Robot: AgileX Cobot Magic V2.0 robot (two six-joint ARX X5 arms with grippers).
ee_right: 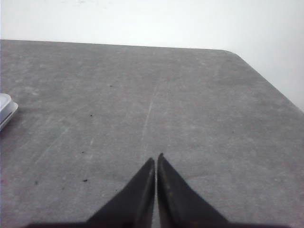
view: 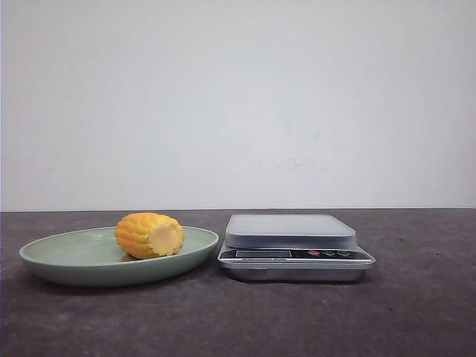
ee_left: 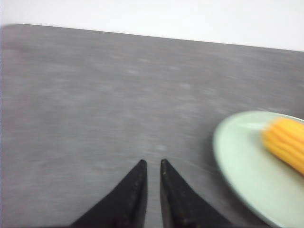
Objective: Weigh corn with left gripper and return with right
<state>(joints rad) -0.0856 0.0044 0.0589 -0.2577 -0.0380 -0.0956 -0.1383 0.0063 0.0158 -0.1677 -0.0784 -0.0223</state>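
Observation:
The corn (view: 149, 235), a stubby yellow-orange cob piece with its pale cut end towards the camera, lies on a pale green plate (view: 67, 249) at the left of the table. A silver kitchen scale (view: 290, 230) stands just right of the plate, its platform bare. In the left wrist view my left gripper (ee_left: 153, 162) is empty, its fingers a narrow gap apart, over bare table; the corn (ee_left: 286, 142) on the plate (ee_left: 237, 152) lies off to one side. My right gripper (ee_right: 156, 157) is shut and empty over bare table. Neither gripper shows in the front view.
The dark grey tabletop (view: 416, 297) runs back to a white wall. A corner of the scale (ee_right: 5, 108) shows at the edge of the right wrist view. The table's far right corner (ee_right: 228, 51) is rounded.

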